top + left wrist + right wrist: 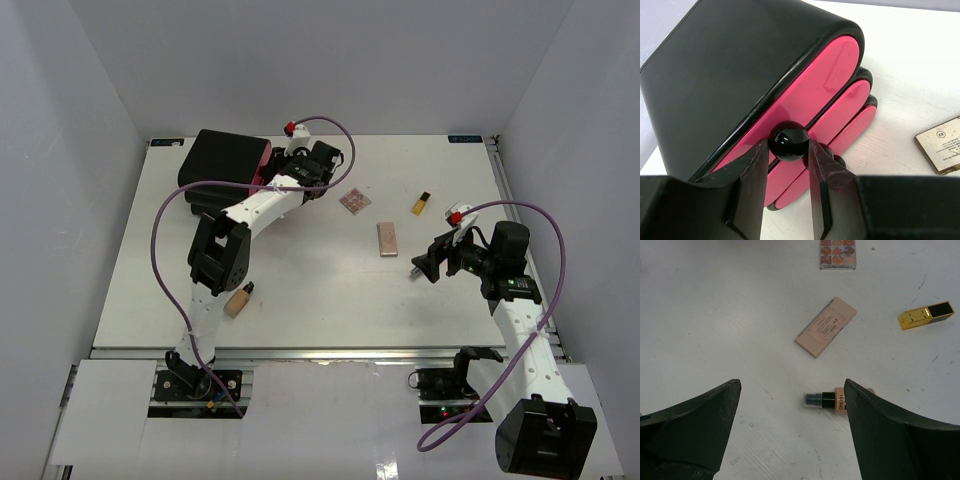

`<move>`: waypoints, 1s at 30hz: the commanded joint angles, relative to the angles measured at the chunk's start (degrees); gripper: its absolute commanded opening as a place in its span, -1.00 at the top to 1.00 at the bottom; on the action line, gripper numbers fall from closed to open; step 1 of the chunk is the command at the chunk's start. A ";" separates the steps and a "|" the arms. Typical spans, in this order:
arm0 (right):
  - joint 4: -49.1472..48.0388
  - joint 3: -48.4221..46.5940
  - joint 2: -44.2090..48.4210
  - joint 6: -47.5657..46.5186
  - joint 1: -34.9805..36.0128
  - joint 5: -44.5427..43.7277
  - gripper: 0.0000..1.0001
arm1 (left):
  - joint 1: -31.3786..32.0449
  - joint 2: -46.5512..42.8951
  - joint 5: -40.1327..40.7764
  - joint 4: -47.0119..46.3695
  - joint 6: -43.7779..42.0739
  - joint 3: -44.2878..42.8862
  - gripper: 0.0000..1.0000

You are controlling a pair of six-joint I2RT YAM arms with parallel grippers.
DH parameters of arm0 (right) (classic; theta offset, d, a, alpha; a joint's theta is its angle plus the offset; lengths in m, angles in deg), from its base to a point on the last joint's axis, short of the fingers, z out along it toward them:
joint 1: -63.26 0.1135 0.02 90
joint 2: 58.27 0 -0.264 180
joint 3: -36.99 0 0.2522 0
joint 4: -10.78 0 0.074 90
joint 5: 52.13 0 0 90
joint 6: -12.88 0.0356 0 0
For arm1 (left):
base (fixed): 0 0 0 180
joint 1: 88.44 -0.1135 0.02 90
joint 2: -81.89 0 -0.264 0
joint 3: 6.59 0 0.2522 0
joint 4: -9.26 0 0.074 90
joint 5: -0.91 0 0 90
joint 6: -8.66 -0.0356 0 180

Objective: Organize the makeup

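Your left gripper [788, 146] is pinching a glossy black round knob [788, 140] on the pink drawer fronts [810, 85] of the big black plastic box [220, 160], which is sitting around 10 o'clock on the white table [300, 290]. A flat tan-grey compact [940, 145] is lying at the box's 3 o'clock. Your right gripper [790, 385] is hanging with its fingers spread wide over the slim beige tube with a black cap [827, 400]. From that tube, the pink rectangular palette [825, 326] is lying between 10 and 11 o'clock, the pink square palette [838, 247] is sitting farther out the same way, and the tiny yellow-black tube [926, 315] is lying at 12 o'clock. The beige black-capped bottle [238, 299] is lying at the table's 8 o'clock, just beside the left arm [222, 255].
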 commanded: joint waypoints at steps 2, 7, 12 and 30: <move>-0.96 -1.94 -0.14 0.05 -0.14 0.20 -0.80 | -1.29 -2.87 -3.08 -0.59 0.84 1.28 0.45; -0.96 -1.94 -0.17 0.05 -0.14 0.16 -0.81 | -1.05 -5.99 -5.34 -0.42 2.90 6.11 0.73; -0.96 -1.86 -0.22 0.05 -0.14 0.39 -0.80 | 0.94 -9.22 -6.88 -0.22 4.92 10.82 0.87; -0.87 -1.86 0.04 0.05 -0.09 0.39 -0.80 | 11.48 -12.40 -12.07 3.83 10.96 11.85 0.90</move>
